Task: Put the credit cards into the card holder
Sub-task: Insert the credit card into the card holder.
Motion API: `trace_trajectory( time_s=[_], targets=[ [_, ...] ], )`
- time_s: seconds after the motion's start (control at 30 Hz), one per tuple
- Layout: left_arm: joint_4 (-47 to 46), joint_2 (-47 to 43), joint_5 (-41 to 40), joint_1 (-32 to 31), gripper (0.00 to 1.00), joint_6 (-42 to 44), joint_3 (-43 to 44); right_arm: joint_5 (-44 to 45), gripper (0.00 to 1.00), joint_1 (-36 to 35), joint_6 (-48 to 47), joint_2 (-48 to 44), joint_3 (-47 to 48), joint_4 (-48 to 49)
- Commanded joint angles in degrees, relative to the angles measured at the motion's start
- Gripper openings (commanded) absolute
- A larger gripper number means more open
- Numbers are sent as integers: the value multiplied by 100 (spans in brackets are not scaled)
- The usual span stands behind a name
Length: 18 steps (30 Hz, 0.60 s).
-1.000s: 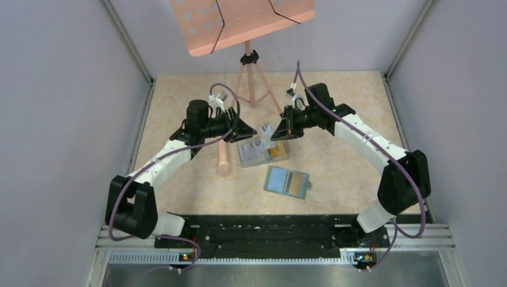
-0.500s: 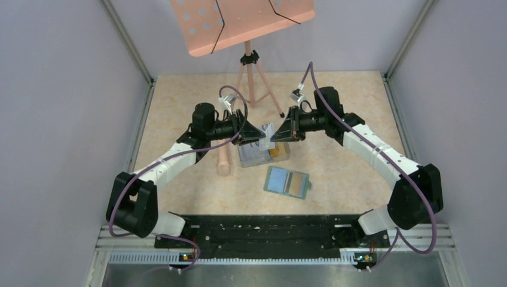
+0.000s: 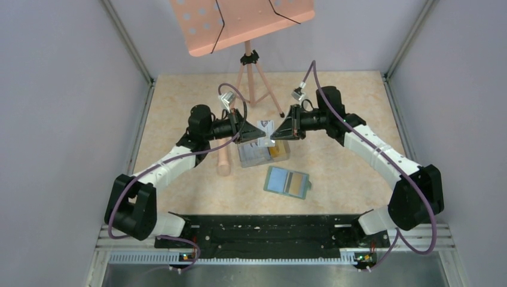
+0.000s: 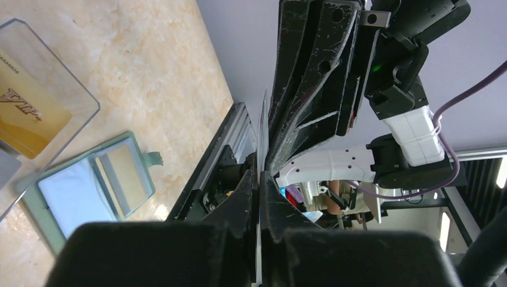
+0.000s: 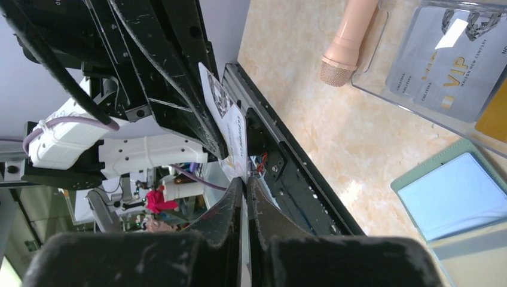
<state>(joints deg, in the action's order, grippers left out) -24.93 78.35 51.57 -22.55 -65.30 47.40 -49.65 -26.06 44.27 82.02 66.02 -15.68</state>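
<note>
A white-grey credit card point(image 3: 263, 128) hangs in the air above the clear box point(image 3: 263, 153), held from both sides. My left gripper point(image 3: 254, 136) is shut on its left edge and my right gripper point(image 3: 273, 136) is shut on its right edge. In the left wrist view the card point(image 4: 263, 128) shows edge-on between my left gripper point(image 4: 258, 179) jaws. In the right wrist view the card point(image 5: 229, 119) runs into my right gripper point(image 5: 244, 182). The green card holder point(image 3: 287, 182) lies open on the table, also in the wrist views point(image 4: 89, 186) point(image 5: 455, 197). Both views show cards in the box: grey point(image 5: 439, 66) and orange point(image 4: 24, 113).
A pink microphone-like cylinder point(image 3: 223, 160) lies left of the clear box. A pink music stand on a tripod point(image 3: 251, 75) stands at the back. Grey walls close in the table on both sides, and a black rail point(image 3: 269, 230) runs along the near edge.
My left gripper has moved right to the card that the right gripper held and has shut on it. The right arm has shifted right and slightly to the front. Wallet and box have not moved.
</note>
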Motion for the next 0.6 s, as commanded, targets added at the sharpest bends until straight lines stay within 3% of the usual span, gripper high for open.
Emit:
trace_trajectory(
  time_s=[0.0, 0.1, 0.2, 0.3, 0.57],
  targets=[
    [-545, 14, 104, -56, 0, -150, -26, 141, 0, 61, -56, -138, -89, 84],
    [91, 34, -55, -97, 0, 208, 40, 529, 15, 160, -388, -170, -199, -388],
    [1461, 126, -431, -345, 0, 1071, 390, 815, 33, 303, -737, -237, -458, -860],
    [2448, 360, -879, -696, 0, 1699, 708, 1027, 42, 495, -986, -349, -875, -1285],
    [2306, 1200, -1710, -1396, 0, 1730, 366, 1894, 44, 795, -1300, -817, -2117, -1844]
  ],
)
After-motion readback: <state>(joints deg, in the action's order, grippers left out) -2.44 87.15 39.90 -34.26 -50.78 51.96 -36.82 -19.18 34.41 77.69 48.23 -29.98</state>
